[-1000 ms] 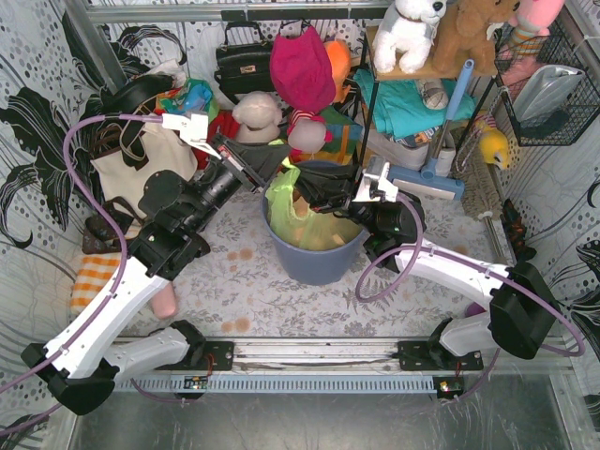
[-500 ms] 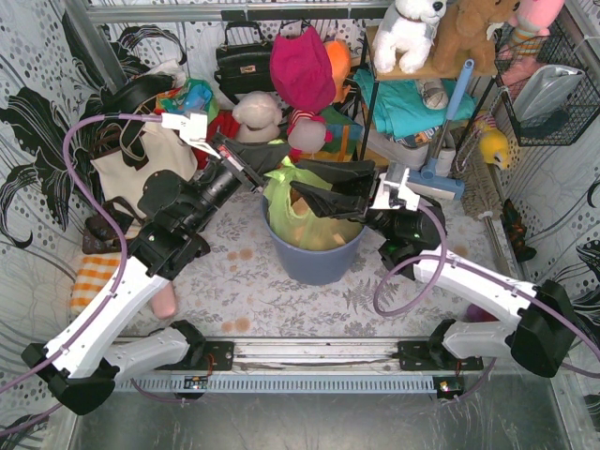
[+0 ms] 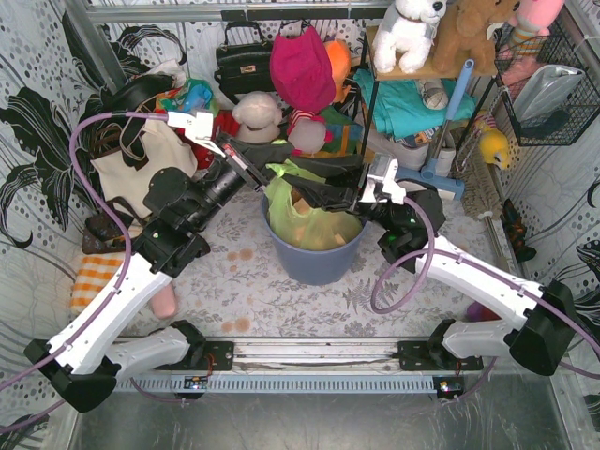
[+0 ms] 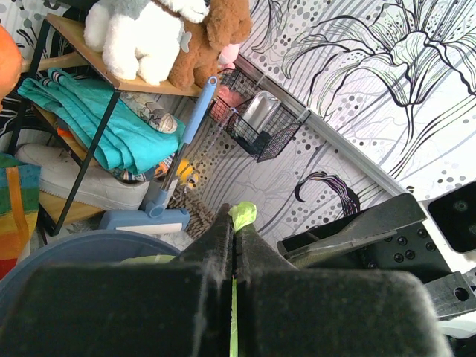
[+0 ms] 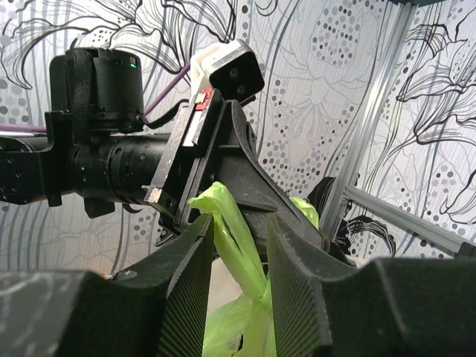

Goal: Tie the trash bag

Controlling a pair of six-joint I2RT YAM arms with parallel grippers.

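Left gripper pinches a tail of the trash bag. Right gripper, spread, straddles another tail. The bag sits below both grippers, inside the blue bin. Since the previous frame, the right gripper has drawn closer to the left.

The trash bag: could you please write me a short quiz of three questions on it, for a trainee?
1. True or false: the left claw is shut on the trash bag.
2. Where is the trash bag? A) inside the blue-grey bin B) beside it C) under it
3. Fill in: in the right wrist view, a green strip of the bag runs ____ the two fingers of the right claw.
Key: 1 true; 2 A; 3 between.
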